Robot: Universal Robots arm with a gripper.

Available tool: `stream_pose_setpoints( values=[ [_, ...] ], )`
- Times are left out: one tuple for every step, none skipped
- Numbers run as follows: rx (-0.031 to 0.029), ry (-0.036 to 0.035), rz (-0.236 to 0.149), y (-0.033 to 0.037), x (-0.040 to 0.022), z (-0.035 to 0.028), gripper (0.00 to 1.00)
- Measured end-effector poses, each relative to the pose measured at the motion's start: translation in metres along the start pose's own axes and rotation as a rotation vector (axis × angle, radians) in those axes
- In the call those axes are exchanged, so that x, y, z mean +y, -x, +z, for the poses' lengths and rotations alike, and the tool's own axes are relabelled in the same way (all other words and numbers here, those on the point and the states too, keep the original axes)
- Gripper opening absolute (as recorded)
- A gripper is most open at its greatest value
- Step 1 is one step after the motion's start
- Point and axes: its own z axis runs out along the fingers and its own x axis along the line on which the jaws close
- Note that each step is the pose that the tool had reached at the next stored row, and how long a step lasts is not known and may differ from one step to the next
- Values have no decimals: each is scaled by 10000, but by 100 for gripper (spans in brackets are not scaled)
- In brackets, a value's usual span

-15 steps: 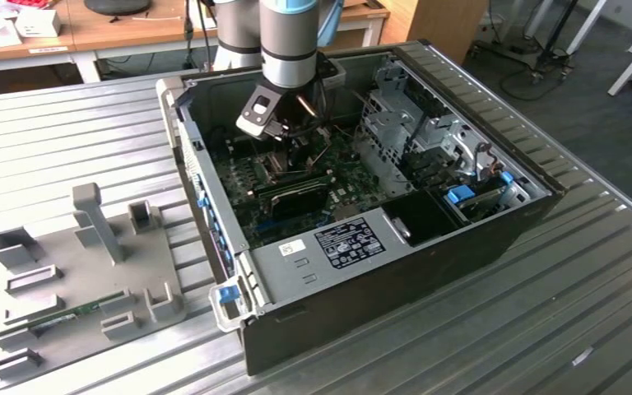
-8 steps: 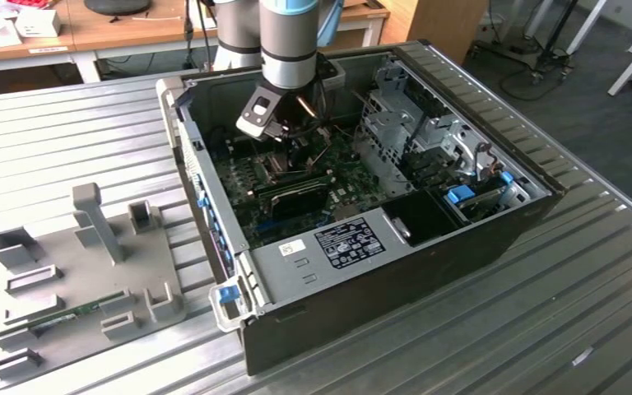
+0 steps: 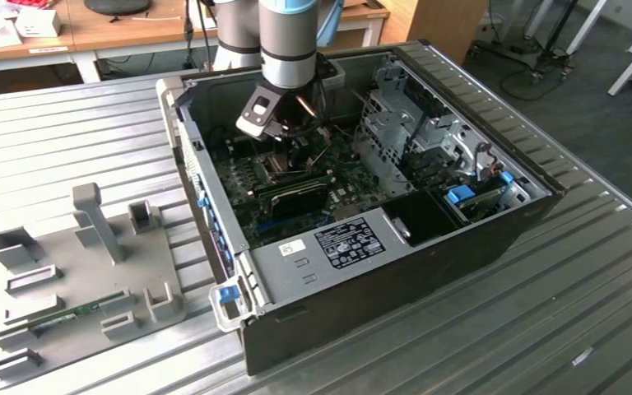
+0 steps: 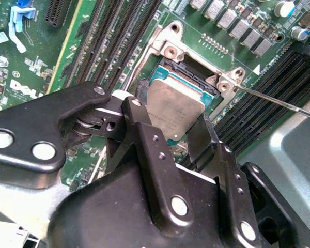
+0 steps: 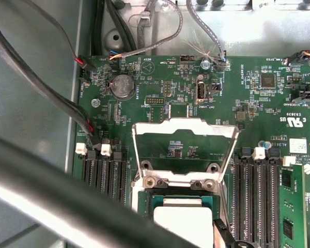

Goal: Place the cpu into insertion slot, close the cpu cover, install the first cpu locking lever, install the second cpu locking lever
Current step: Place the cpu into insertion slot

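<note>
**Cpu at the slot, cover up**

In the exterior view the arm reaches down into an open case [image 3: 404,280] lying on a ribbed metal table [image 3: 75,107], with the gripper [image 3: 289,136] low over the green board [image 3: 294,177].

In the second wrist view the gripper [image 4: 170,121] has its black fingers [image 4: 139,124] set narrowly apart, pressed against opposite edges of the cpu [image 4: 173,103]. The cpu lies in the slot [image 4: 196,77], though whether it is fully seated cannot be told.

In the first wrist view the cover [image 5: 183,125] stands raised off the slot [image 5: 175,182], hinged at its far edge, with the cpu [image 5: 183,214] exposed below it. A thin lever [image 4: 279,101] juts free from one corner of the slot.
</note>
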Motion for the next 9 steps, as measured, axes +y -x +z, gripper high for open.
stream_pose_setpoints(
  values=[
    [0, 0, 2, -4, 0, 0, 54],
    [0, 0, 1, -8, 0, 0, 54],
    [2, 1, 0, -10, 0, 2, 54],
    [0, 0, -1, -10, 0, 3, 54],
    [-1, -1, -1, -10, 0, 4, 54],
    [-3, -2, 0, -10, -1, 4, 54],
    [-2, -1, 0, -11, 0, 5, 54],
    [-1, -1, 1, -11, -1, 6, 54],
    [1, 0, 0, -11, -1, 9, 54]
  ],
)
